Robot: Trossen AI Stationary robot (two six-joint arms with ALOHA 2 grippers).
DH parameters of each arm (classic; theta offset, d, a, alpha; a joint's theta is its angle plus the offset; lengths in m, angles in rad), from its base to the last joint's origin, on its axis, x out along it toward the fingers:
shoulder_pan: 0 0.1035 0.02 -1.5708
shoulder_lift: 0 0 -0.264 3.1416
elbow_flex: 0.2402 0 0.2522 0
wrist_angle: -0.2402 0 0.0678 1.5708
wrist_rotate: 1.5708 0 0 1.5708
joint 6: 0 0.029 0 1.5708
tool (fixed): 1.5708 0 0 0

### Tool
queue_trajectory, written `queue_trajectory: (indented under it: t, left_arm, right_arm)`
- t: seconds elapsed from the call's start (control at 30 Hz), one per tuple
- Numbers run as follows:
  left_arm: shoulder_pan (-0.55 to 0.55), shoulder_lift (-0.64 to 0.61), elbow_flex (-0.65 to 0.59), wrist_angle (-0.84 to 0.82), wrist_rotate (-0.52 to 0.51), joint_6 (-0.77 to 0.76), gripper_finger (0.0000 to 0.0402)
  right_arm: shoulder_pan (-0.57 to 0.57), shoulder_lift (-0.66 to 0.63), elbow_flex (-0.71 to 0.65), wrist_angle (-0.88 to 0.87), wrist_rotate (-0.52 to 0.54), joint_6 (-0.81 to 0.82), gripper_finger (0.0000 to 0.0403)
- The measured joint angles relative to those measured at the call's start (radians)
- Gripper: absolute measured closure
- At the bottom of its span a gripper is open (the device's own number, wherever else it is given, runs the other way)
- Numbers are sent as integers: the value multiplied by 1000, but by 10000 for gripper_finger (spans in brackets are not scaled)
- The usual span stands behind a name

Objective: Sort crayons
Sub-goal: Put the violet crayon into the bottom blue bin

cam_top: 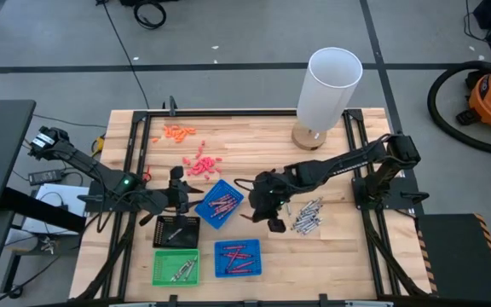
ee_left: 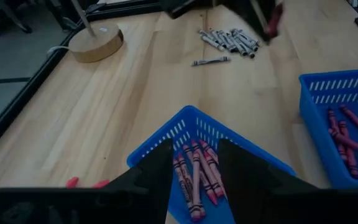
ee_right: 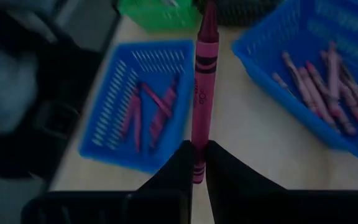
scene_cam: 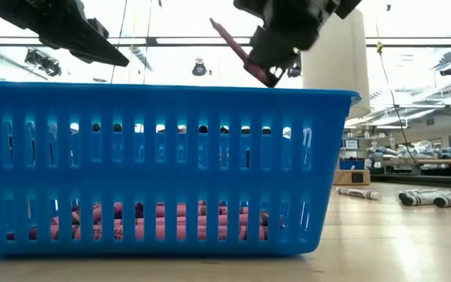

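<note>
My overhead camera looks down at a slant on the whole table point(cam_top: 228, 128). The low one sits right against a blue basket point(scene_cam: 163, 168). Both wrist cameras look down on it too.

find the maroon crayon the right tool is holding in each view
High view: not discernible under the right tool.
Low view: slim maroon wax crayon, top centre, tilted.
Left wrist view: maroon sliver, top right.
Right wrist view: centre, upright.
Shared landmark: tilted blue slotted plastic tray.
</note>
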Motion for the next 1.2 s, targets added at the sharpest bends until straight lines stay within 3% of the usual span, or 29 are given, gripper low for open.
queue_trajectory:
  t: [0.23,0.4,0.63,0.93,1.2]
  left_arm:
    - [0,0,0,-1,27,-34,264]
    - [0,0,0,-1,31,-34,264]
    - [2,0,0,3,31,-34,264]
    - [1,0,0,7,31,-37,264]
    - [0,0,0,1,33,-38,264]
  right_arm:
    - [25,0,0,104,-2,198,368]
    - [84,50,2,198,37,228,368]
    - [157,125,33,186,129,240,368]
    - [194,247,101,186,95,225,366]
    - [186,261,101,174,44,206,301]
